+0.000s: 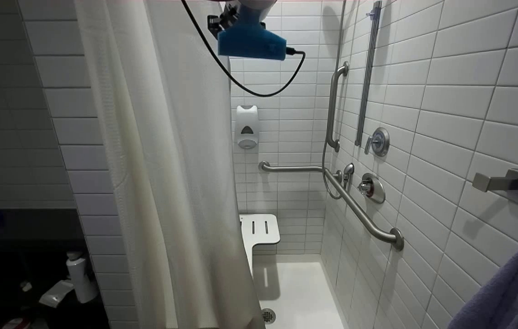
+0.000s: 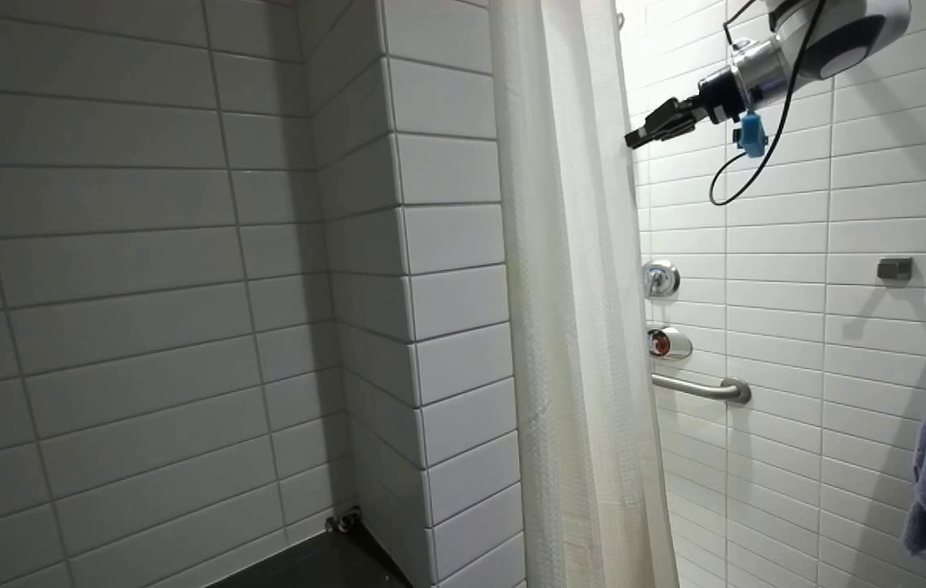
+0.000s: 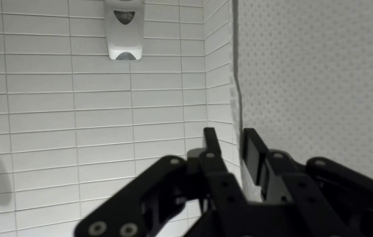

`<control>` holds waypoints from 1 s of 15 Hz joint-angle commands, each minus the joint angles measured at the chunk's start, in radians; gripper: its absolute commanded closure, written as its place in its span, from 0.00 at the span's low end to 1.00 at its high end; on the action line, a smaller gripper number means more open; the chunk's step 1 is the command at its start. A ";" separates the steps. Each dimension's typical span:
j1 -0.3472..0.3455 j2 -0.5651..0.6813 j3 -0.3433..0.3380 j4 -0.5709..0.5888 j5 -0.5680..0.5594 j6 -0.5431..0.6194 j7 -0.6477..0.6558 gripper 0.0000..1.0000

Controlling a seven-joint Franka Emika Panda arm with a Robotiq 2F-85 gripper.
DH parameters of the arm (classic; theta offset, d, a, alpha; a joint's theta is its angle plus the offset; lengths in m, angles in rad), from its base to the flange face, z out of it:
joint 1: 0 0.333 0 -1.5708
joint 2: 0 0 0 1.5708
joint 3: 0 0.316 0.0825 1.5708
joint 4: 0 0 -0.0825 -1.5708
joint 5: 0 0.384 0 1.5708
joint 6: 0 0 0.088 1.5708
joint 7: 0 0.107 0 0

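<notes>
Where a dimpled curtain (image 3: 305, 82) hangs, blocky fingers (image 3: 212, 141) apart, its edge (image 3: 235, 39) between, contact unclear.

Edge of curtain (image 3: 308, 82) between parted pincer (image 3: 229, 130).

cream, dot-textured shower curtain (image 1: 172, 183) in loose folds, partway across the tiled stall (image 1: 293, 137)
</notes>
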 commanded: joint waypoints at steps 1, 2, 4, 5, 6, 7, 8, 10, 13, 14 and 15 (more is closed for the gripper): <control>0.014 -0.058 0.032 -0.042 -0.129 0.008 -0.017 0.43; 0.018 -0.069 0.040 -0.053 -0.169 0.013 -0.016 0.35; 0.027 -0.088 0.053 -0.071 -0.248 0.024 -0.010 0.22; 0.032 -0.100 0.060 -0.083 -0.281 0.036 -0.007 0.15; 0.037 -0.110 0.064 -0.093 -0.312 0.044 -0.003 0.08; 0.042 -0.120 0.066 -0.103 -0.340 0.048 -0.003 0.00; 0.050 -0.073 0.039 -0.056 -0.299 0.016 0.001 0.19; 0.057 -0.089 0.042 -0.072 -0.327 0.023 0.002 0.04; 0.059 -0.098 0.042 -0.081 -0.330 0.026 0.002 0.00; 0.059 -0.098 0.042 -0.082 -0.330 0.027 0.002 0.00; 0.059 -0.098 0.042 -0.083 -0.330 0.027 0.002 0.00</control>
